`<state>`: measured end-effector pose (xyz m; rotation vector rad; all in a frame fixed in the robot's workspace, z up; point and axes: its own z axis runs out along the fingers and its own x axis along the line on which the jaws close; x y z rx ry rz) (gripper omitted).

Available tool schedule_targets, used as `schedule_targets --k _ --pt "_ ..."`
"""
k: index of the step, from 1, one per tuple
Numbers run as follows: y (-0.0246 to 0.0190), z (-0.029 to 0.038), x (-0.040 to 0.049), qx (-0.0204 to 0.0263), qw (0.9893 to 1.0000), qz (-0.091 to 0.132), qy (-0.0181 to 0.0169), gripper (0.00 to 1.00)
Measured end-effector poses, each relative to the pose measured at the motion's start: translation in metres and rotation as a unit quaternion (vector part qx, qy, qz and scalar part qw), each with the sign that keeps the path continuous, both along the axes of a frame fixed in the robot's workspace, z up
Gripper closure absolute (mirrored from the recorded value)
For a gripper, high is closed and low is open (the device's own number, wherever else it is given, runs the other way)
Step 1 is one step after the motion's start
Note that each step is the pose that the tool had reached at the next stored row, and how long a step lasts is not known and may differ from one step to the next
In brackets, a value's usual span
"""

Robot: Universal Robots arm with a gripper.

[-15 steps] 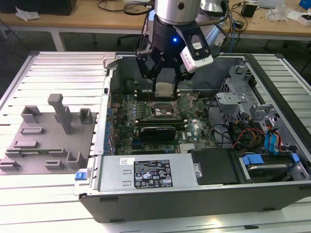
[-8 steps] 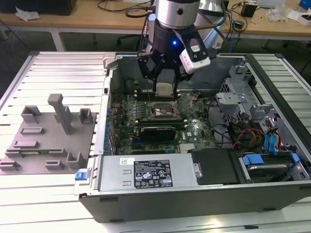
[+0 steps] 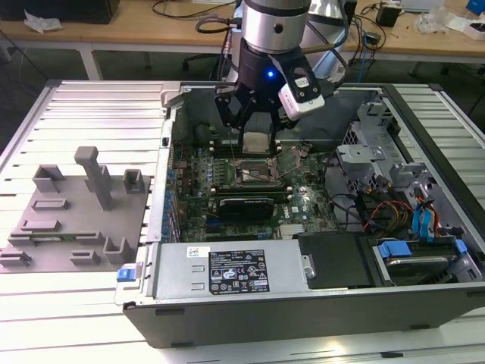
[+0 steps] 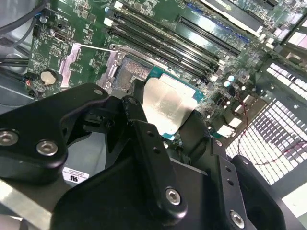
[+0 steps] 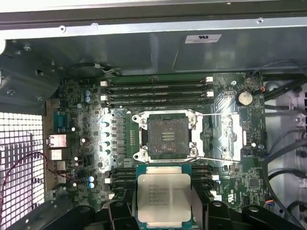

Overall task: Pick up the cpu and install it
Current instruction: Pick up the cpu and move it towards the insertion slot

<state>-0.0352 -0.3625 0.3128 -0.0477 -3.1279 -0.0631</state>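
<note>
Your gripper (image 3: 257, 142) has its jaws closed on two sides of the cpu (image 5: 163, 197) and holds it flat in the air. The cpu hangs over the green board (image 5: 76, 125), near the open socket (image 5: 167, 136), not in it.

In the exterior view, the motherboard (image 3: 303, 205) lies in the computer case (image 3: 265, 318), with the socket (image 3: 258, 173) mid-board. From the socket:
- 12 o'clock: the cpu (image 3: 255, 144), clamped in the gripper (image 3: 256, 138).
- 6 o'clock: the power supply (image 3: 235, 269).
- 3 o'clock: the drive cage (image 3: 364, 152).
- 9 o'clock: the fixture block (image 3: 76, 220), outside the case.
</note>
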Motion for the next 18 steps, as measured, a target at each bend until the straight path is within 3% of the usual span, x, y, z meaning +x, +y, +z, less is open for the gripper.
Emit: schedule_targets --k 5,8,11,13,18 --pt "0.0052 -0.0081 0.0 0.0 0.9999 0.014 -0.0035 0.46" --pt "0.0091 -0.0139 0.0028 -0.0002 0.9999 0.014 -0.0035 0.46" --pt "0.0198 -0.0194 0.0067 -0.0004 0.9999 0.014 -0.0035 0.46" --pt "0.0237 -0.0206 0.0067 -0.0003 0.9999 0.014 -0.0036 0.46" --pt "0.0276 -0.0266 0.0076 -0.0008 0.9999 0.014 -0.0035 0.46"
